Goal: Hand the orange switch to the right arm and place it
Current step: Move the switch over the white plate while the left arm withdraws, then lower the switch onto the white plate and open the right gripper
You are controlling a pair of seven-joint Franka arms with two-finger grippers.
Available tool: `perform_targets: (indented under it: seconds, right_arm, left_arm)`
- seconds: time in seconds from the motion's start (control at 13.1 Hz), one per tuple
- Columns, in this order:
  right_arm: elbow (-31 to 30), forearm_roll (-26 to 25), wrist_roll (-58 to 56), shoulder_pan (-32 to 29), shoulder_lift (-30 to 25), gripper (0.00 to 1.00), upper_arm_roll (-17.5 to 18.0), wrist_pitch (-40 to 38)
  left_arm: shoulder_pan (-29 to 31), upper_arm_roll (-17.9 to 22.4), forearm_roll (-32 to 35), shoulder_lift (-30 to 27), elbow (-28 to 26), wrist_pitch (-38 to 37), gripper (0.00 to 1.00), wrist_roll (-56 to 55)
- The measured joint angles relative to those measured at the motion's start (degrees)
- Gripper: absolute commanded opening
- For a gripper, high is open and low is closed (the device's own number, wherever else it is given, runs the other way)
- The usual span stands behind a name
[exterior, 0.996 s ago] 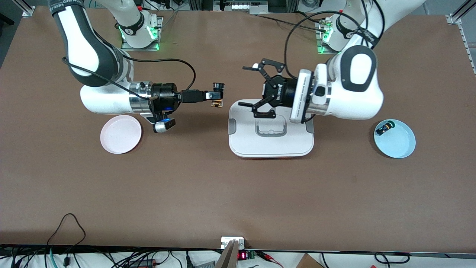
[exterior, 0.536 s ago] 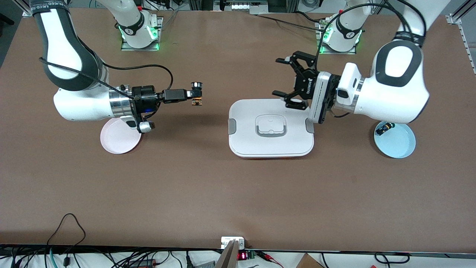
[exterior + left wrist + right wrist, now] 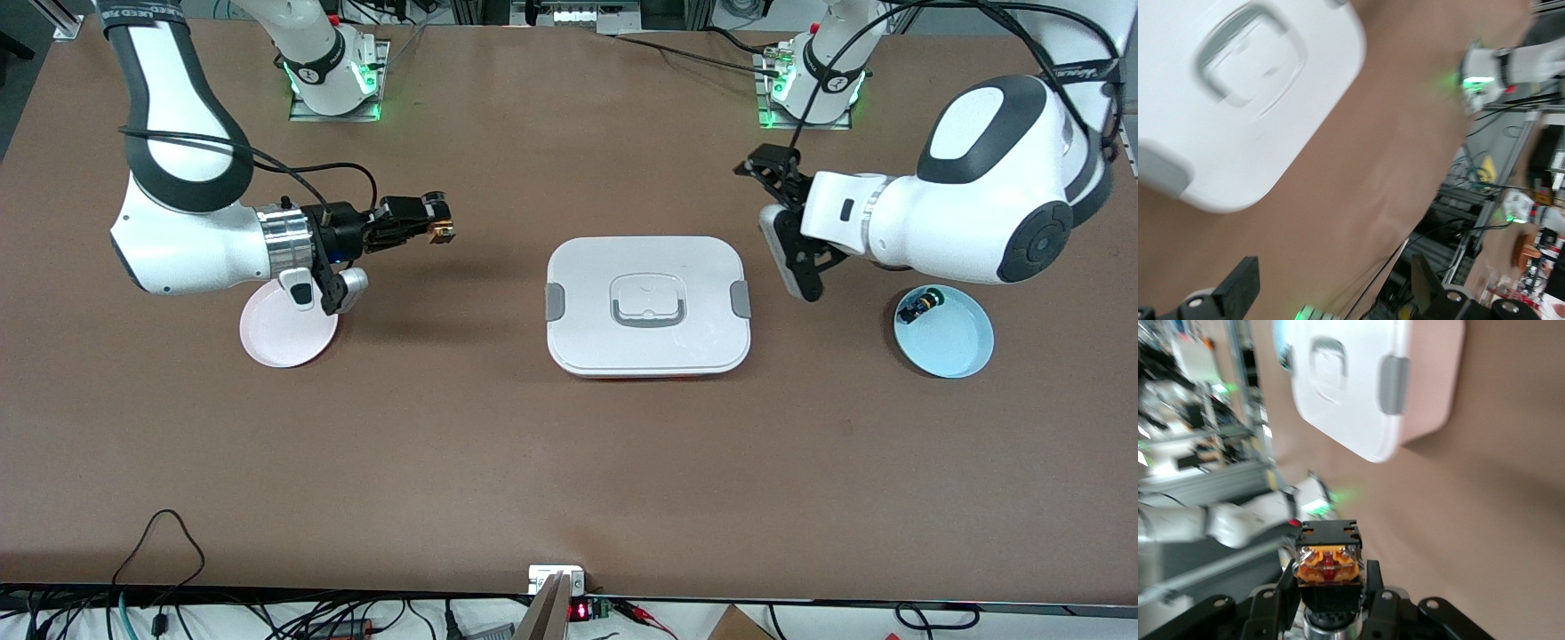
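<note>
Between the right gripper's (image 3: 434,222) fingers sits the orange switch (image 3: 439,231).

Worktop (image 3: 569,462) plain matte brown. Centre of frame: white lidded box (image 3: 648,307), grey side latches, grey-edged handle. Lower left of centre: pale pink plate (image 3: 286,338). Right side: light blue plate (image 3: 951,342) carrying small black switch with green cap (image 3: 917,308). Orange switch (image 3: 436,227): black body, orange and tan end. Right hand (image 3: 425,224) black, silver wrist ring. Left hand (image 3: 782,213) black, arm white with black patches. Green lights at both bases.
</note>
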Motion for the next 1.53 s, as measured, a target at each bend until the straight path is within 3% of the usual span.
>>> perform_targets:
  seconds: [0.23,0.38,0.61,0.77,1.0,1.3,1.53]
  right_arm:
    - [0.3,-10.5,-7.9,-0.8,0.0,0.2,0.0,0.0]
    - [1.9,-20.8,-13.8,-1.1,-0.1,0.2,0.0,0.1]
    - [4.1,-34.8,-22.2,-1.1,-0.3,0.2,0.0,1.7]
    - [4.0,-42.1,-28.1,-1.2,-0.2,0.2,0.0,5.1]
    - [1.9,-49.2,-36.4,-2.5,-0.1,0.2,-0.1,11.3]
    - [-5.2,-55.0,-46.5,-5.3,0.4,0.2,-0.1,23.2]
    - [-9.7,-56.4,-52.1,-7.4,1.6,0.2,-0.1,30.7]
  left_arm:
    - [2.5,0.2,13.0,0.0,4.1,-2.6,1.0,-10.3]
    - [3.3,0.3,19.6,0.0,5.7,-2.8,1.0,-14.3]
    - [3.8,2.4,21.6,-1.2,9.6,-2.7,1.0,-17.5]
    - [1.3,7.4,21.4,-4.8,8.9,1.4,1.0,-17.8]
    - [-10.8,22.8,19.5,-12.4,0.5,14.5,1.0,-18.0]
    - [-17.1,30.4,19.4,-22.5,-14.1,24.2,1.0,-18.8]
    - [-20.2,34.8,19.3,-27.1,-18.0,22.5,1.0,-18.8]
